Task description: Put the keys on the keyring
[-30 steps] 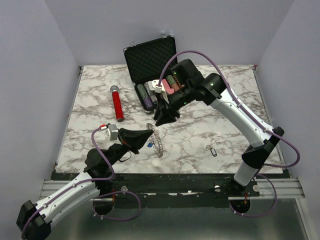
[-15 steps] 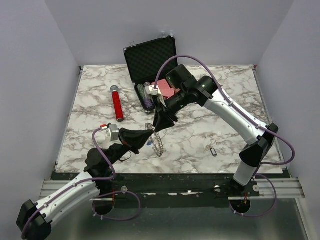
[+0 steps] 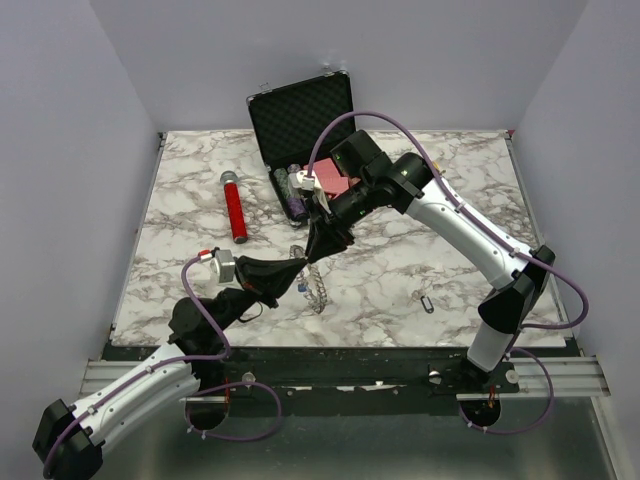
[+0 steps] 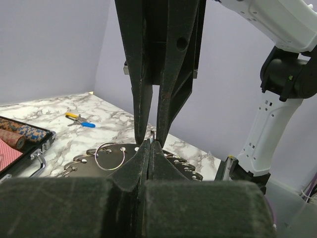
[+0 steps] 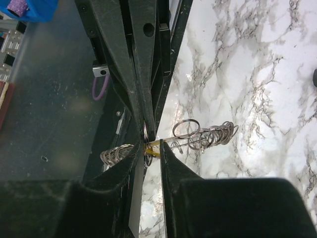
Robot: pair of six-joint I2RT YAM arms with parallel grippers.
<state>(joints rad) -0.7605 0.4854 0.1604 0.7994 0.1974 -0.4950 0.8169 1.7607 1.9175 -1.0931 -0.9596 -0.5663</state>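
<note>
The keyring [image 3: 314, 288], a dark disc edged with small silver rings [image 4: 124, 151], stands on edge above the marble table [image 3: 180, 210]. My left gripper [image 3: 297, 268] is shut on its rim, a thin metal edge showing at the tips [image 4: 150, 141]. From above, my right gripper [image 3: 316, 252] straddles the same rim just beyond the left fingers [image 5: 141, 99]. Its jaws [image 5: 151, 146] stand narrowly open, with a yellowish strip between them. One key with a black tag [image 3: 427, 301] lies to the right. A blue tag [image 3: 301, 290] lies by the ring. Yellow- and blue-tagged keys [image 4: 79, 120] lie further off.
An open black foam-lined case [image 3: 300, 115] with poker chips [image 3: 293, 195] stands at the back of the table. Left of it lies a red cylinder with a grey tip [image 3: 235, 210]. The right arm [image 3: 470, 230] arches over the table's right half.
The right gripper has come down and to the left onto the ring's rim, and its jaws have narrowed. The left arm and the ring have stayed put.
</note>
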